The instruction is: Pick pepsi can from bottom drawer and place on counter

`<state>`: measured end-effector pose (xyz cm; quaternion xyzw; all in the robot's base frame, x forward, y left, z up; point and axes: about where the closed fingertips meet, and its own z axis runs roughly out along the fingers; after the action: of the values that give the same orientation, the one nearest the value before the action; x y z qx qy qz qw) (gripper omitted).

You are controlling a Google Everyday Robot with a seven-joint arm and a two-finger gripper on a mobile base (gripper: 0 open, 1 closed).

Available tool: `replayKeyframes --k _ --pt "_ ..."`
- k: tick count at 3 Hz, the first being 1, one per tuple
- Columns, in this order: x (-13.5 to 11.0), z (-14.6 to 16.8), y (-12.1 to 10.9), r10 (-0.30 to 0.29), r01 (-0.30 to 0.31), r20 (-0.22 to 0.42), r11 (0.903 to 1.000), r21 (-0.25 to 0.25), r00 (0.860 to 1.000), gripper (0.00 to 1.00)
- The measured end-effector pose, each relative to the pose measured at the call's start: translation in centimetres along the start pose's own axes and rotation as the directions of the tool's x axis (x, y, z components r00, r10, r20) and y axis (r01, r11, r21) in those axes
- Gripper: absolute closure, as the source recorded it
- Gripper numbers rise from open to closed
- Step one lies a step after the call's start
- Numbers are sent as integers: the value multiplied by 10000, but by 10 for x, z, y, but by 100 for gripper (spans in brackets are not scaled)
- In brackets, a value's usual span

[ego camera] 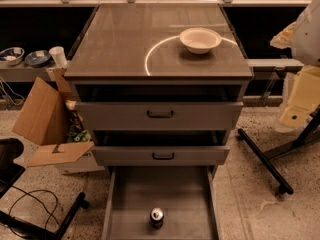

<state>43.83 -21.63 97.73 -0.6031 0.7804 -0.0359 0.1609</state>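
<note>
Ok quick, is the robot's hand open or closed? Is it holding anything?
Gripper, at the right edge of the view: open or closed cannot be told. It is not holding the pepsi can, which stands in the bottom drawer.

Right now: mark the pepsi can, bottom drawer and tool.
pepsi can (157,214), camera view, silver lid.
bottom drawer (160,189), camera view, bare floor.
tool: not in view; only the arm (302,91) shows, right edge.

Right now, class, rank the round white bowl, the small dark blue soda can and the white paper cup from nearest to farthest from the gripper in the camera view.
The gripper is at the right edge.
1. White bowl, on the right half of the counter.
2. Pepsi can, in the bottom drawer, low centre.
3. White paper cup, far left.
</note>
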Motion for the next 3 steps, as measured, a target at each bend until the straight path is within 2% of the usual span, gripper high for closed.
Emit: replayKeyframes --k 1,2,3 --pt "0 0 0 0 0 0 10000 0 10000 0" --pt "1 4 -2 314 -324 661 9994 142 9973 0" --pt "0 35 15 727 -722 2007 9973 -100 9770 0"
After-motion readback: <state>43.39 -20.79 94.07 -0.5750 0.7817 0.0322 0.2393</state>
